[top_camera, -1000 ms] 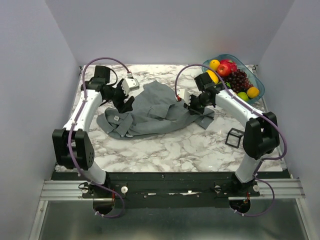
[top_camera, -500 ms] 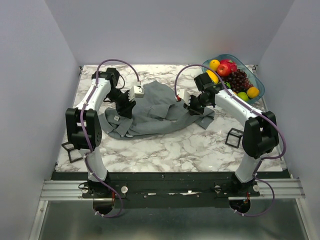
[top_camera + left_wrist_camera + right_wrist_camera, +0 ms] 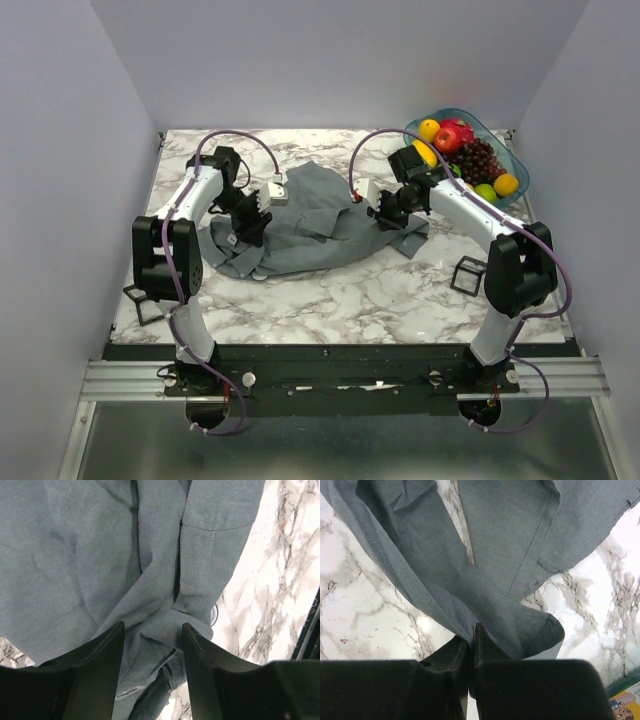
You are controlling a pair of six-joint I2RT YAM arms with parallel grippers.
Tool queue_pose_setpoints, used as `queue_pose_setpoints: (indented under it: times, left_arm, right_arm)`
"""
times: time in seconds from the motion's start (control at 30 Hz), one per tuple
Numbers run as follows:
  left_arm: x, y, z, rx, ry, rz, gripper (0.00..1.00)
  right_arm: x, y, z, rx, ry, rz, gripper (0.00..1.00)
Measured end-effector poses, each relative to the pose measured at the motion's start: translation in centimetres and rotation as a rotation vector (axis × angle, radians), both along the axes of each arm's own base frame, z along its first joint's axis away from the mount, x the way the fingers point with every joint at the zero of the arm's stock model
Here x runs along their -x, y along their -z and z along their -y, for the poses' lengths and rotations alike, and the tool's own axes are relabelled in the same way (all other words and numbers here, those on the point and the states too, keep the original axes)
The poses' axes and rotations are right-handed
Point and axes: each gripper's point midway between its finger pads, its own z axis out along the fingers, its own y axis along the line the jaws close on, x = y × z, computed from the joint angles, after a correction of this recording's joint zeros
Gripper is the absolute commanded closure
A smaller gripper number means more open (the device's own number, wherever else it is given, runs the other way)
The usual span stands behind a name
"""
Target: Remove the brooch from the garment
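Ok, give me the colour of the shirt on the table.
Plain grey, no pattern: the shirt shows best in the left wrist view.

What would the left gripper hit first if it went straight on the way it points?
The grey shirt: the left gripper points down at a bunched fold, which lies in line between its open jaws. Depth is unclear; it may be touching already.

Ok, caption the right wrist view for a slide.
Right gripper shut on a fold of grey shirt over marble table.
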Motion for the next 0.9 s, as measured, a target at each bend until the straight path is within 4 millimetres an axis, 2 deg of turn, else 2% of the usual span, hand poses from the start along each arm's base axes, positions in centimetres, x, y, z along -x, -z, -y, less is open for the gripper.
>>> queue_pose_setpoints:
  times: [0.03, 0.23, 0.37, 0.5, 0.57, 0.67, 0.73, 0.8, 0.9]
  left_arm:
    - [-0.1, 0.1, 0.0, 0.000, -0.001, 0.010, 0.40]
    - [-0.2, 0.4, 0.0, -0.013, 0.008, 0.031, 0.58]
    - [0.6, 0.5, -0.4, -0.032, 0.027, 0.006, 0.90]
    - [1.3, 0.1, -0.7, -0.046, 0.035, -0.023, 0.99]
    - [0.9, -0.7, -0.8, -0.045, 0.023, -0.013, 1.00]
    - [-1.0, -2.7, -1.0, -0.023, -0.026, 0.037, 1.00]
    - [-2.6, -4.5, -1.7, 0.002, -0.082, 0.080, 1.00]
    - [-5.3, -7.6, -3.2, 0.051, -0.200, 0.151, 1.00]
    - [-8.7, -11.7, -6.2, 0.131, -0.369, 0.262, 1.00]
  right_arm:
    - [0.0, 0.0, 0.0, 0.000, 0.000, 0.000, 0.84]
    - [0.0, 0.1, 0.0, 0.001, 0.000, -0.001, 0.84]
    - [0.0, 0.2, 0.0, 0.002, 0.000, -0.004, 0.84]
    - [0.0, 0.5, 0.1, 0.009, 0.008, -0.012, 0.85]
    - [-0.1, 0.6, 0.2, 0.014, 0.021, -0.015, 0.86]
    - [-1.3, 0.0, 0.0, 0.004, 0.058, -0.008, 0.86]
    - [-2.9, -1.3, -0.4, -0.020, 0.090, 0.018, 0.87]
    - [-4.9, -3.3, -0.6, -0.053, 0.126, 0.062, 0.88]
    - [-7.9, -7.3, -0.7, -0.119, 0.183, 0.158, 0.89]
